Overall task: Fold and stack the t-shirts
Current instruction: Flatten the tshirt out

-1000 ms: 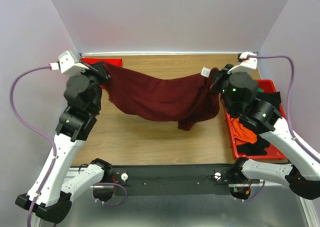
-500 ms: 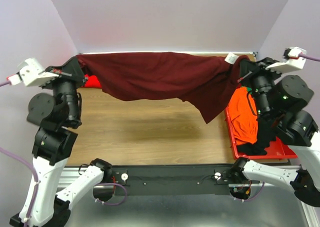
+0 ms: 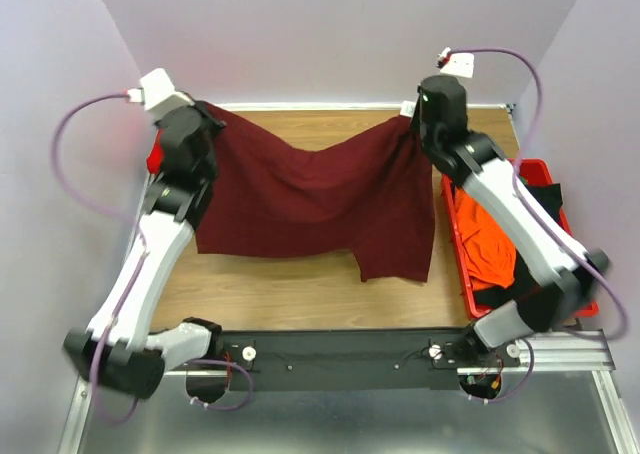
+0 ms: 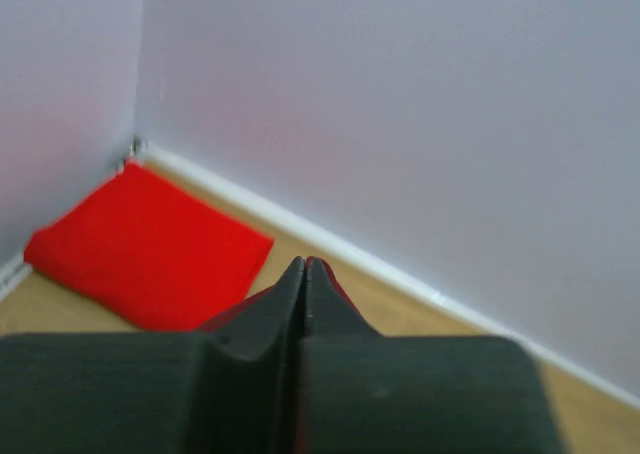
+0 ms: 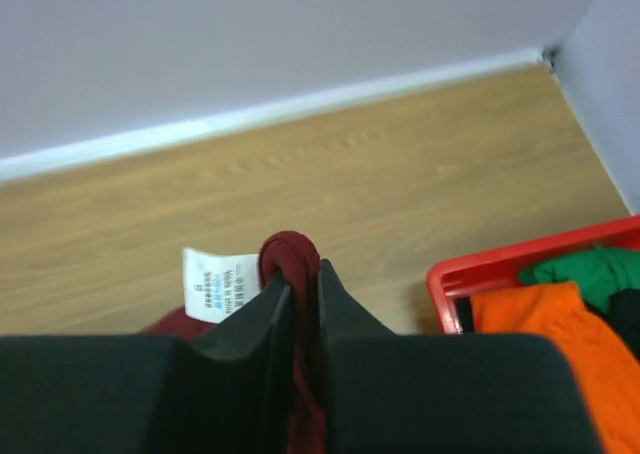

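left gripper (image 4: 304, 274) and right gripper (image 5: 297, 272), each just slightly open on the far edge of the large dark maroon cloth t-shirt (image 3: 320, 199), hold it stretched across the far side of the brown wooden table (image 3: 290, 294), probably to lay it flat for folding.

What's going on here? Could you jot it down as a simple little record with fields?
Held item: maroon t-shirt, spread between both arms, sagging in the middle
Left gripper: just slightly open on one top corner
Right gripper: just slightly open on the other corner, by the white label
Far left corner: folded red t-shirt on the table
Right side: red bin with orange cloth and other clothes
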`<act>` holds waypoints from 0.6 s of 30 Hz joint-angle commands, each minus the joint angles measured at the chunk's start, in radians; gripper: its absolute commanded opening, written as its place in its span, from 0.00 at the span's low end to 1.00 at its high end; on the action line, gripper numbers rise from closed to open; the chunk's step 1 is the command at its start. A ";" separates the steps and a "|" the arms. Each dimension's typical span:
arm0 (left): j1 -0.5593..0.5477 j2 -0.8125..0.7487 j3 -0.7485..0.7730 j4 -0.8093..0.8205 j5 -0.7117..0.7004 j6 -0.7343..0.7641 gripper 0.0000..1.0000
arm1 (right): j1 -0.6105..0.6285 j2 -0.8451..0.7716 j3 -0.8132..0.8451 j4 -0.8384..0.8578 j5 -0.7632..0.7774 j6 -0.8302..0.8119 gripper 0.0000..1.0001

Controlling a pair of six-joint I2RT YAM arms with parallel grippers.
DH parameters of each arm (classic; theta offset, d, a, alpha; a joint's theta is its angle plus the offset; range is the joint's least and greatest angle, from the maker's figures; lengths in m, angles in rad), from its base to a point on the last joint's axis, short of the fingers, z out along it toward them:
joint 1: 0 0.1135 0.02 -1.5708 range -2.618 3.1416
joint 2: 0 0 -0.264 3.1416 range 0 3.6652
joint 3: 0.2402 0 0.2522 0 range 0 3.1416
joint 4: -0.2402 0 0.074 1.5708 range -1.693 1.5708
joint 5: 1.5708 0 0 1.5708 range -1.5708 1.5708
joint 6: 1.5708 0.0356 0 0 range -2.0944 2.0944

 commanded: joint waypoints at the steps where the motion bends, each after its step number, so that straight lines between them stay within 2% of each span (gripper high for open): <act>1: 0.094 0.181 -0.050 0.140 0.164 -0.040 0.26 | -0.210 0.185 0.046 0.000 -0.269 0.103 0.25; 2: 0.111 0.215 -0.041 0.140 0.230 -0.049 0.41 | -0.231 0.223 0.078 0.000 -0.291 0.115 0.39; 3: 0.128 0.250 -0.024 0.128 0.256 -0.060 0.52 | -0.256 0.259 0.097 0.000 -0.327 0.115 0.68; 4: 0.153 0.275 0.017 0.113 0.275 -0.063 0.64 | -0.286 0.282 0.109 -0.011 -0.335 0.114 0.80; 6: 0.167 0.292 0.043 0.056 0.296 -0.066 0.67 | -0.308 0.310 0.143 -0.044 -0.348 0.127 0.96; 9: 0.168 0.206 -0.007 0.027 0.249 -0.098 0.70 | -0.317 0.221 0.088 -0.061 -0.354 0.162 1.00; 11: 0.168 0.122 -0.107 -0.007 0.238 -0.158 0.70 | -0.317 0.163 -0.025 -0.071 -0.366 0.221 1.00; 12: 0.168 0.091 -0.198 -0.016 0.238 -0.182 0.70 | -0.317 0.086 -0.140 -0.069 -0.432 0.239 1.00; 15: 0.168 -0.036 -0.372 -0.025 0.276 -0.284 0.67 | -0.313 -0.038 -0.315 -0.058 -0.533 0.299 0.98; 16: 0.168 -0.099 -0.480 -0.031 0.294 -0.305 0.66 | -0.302 -0.071 -0.434 -0.046 -0.532 0.319 0.97; 18: 0.162 -0.159 -0.582 -0.025 0.330 -0.342 0.64 | -0.299 -0.126 -0.536 -0.031 -0.527 0.336 0.93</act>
